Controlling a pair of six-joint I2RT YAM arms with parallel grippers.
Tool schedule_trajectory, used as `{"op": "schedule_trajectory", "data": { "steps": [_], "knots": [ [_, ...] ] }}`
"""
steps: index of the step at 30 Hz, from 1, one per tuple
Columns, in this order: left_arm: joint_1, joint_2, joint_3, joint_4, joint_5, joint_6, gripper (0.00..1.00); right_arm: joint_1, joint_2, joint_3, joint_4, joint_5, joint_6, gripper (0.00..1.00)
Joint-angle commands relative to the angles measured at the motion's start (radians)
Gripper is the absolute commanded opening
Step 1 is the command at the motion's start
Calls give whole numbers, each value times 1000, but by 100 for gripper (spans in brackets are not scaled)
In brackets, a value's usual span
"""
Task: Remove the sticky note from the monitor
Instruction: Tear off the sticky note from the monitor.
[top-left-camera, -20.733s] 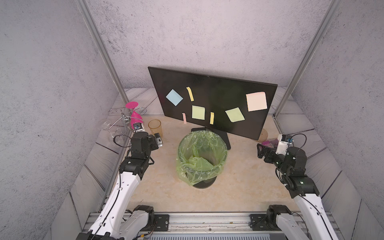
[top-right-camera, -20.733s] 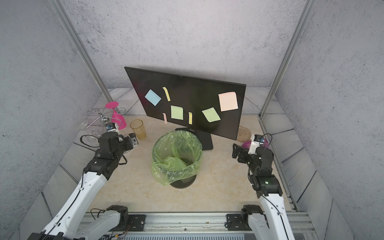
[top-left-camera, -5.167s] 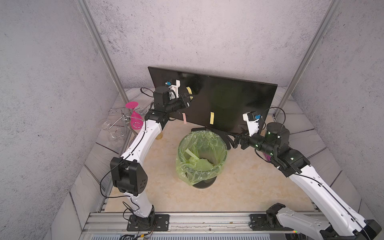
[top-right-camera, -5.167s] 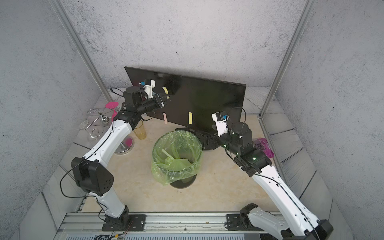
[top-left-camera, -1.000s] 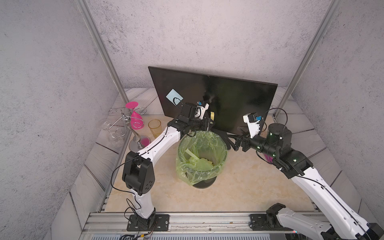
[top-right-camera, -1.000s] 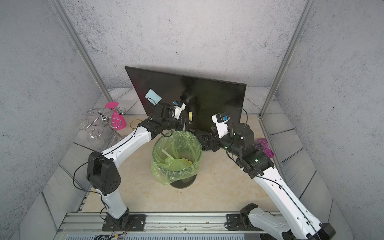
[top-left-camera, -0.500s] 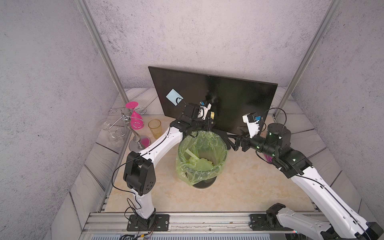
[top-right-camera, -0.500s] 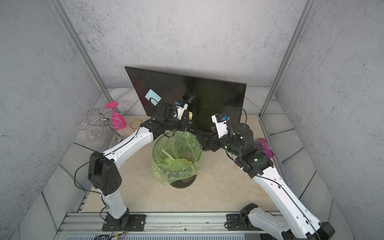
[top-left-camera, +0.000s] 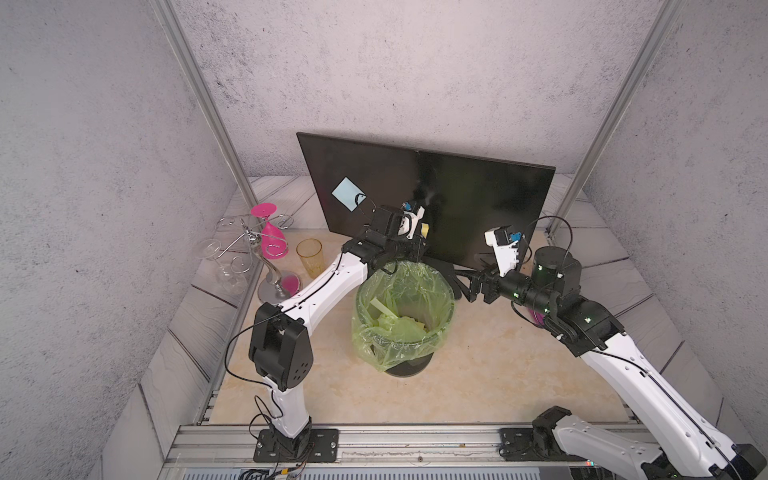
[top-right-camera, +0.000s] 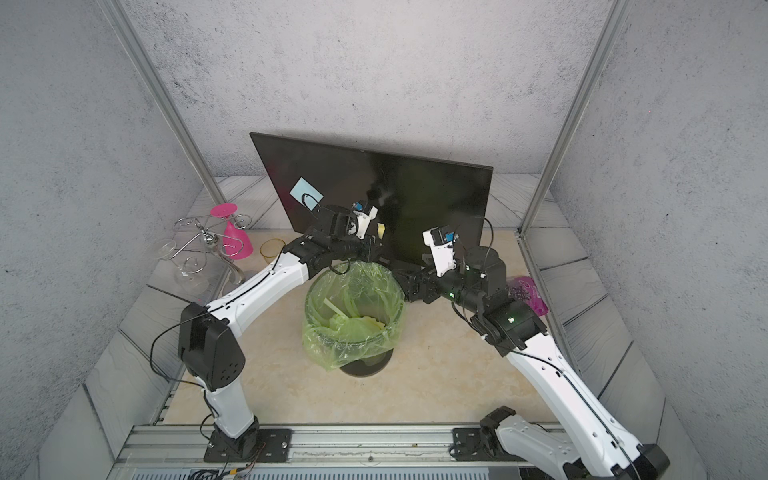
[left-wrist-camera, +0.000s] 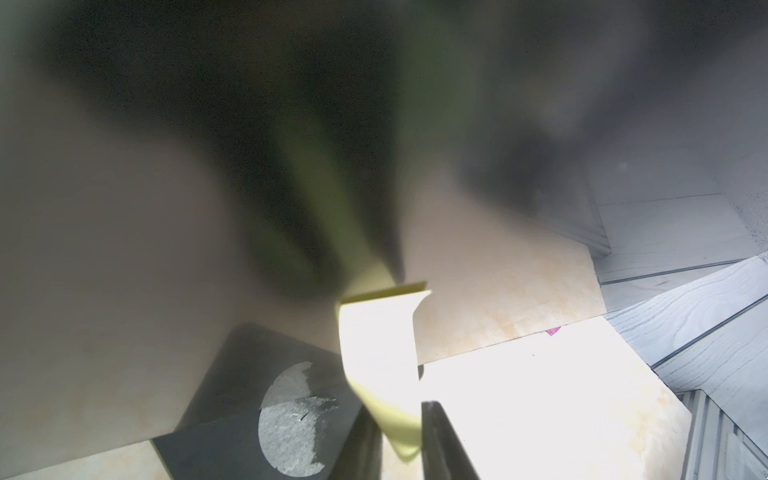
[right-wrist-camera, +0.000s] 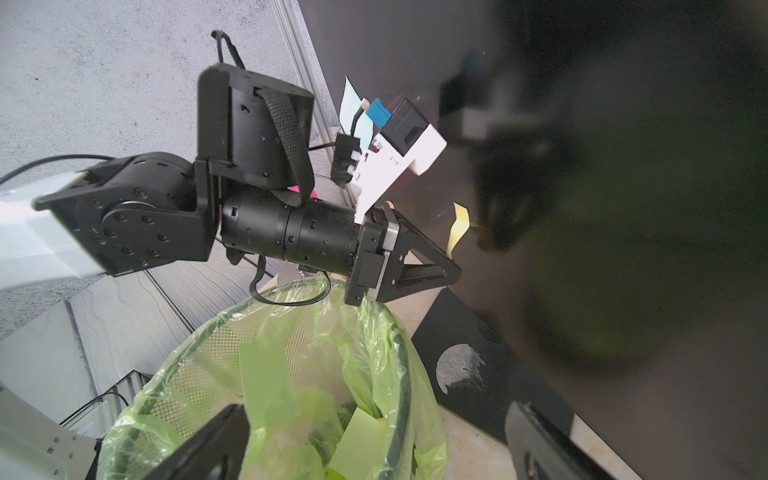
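Bench (top-left-camera: 478, 374): pale marbled top; the monitor stands at its back.
Monitor (top-left-camera: 478, 199): my widest thing, a black screen, dark and upright on its flat base (right-wrist-camera: 478, 345); both top views show it whole.
Bin (top-left-camera: 365, 332): lined with a green bag, directly in front of the monitor's base, with green paper notes lying inside.
Glass rack (top-left-camera: 245, 232): a wire stand off the monitor's left end, with a pink glass (top-left-camera: 272, 241) hanging from it.
Right jaws: spread wide and empty, raised in front of the monitor, above the bin's rim.
Left jaws: drawn narrow at the monitor's lower middle, with my fingers (left-wrist-camera: 440, 436) on either side of the yellow note's free end. I cannot tell whether they press on it.
Cup (top-left-camera: 309, 253): amber, upright, near the monitor's lower left corner.
Blue sticky note (top-left-camera: 345, 194): stuck on the monitor's left half.
Yellow sticky note (left-wrist-camera: 380, 345): a narrow strip, its top stuck low on the monitor's middle, its lower end curling off the glass.
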Motion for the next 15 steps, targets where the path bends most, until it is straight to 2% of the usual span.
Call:
{"op": "schedule_trajectory", "data": {
  "steps": [1, 6, 15],
  "knots": [
    [1, 34, 44, 40, -25, 2, 14, -2, -6, -12, 13, -3, 8, 99],
    [1, 31, 55, 28, -25, 8, 0, -3, -6, -15, 15, -4, 8, 99],
    [1, -25, 30, 10, -44, 23, 0, -3, -5, -17, 16, -1, 6, 99]
  ]
}}
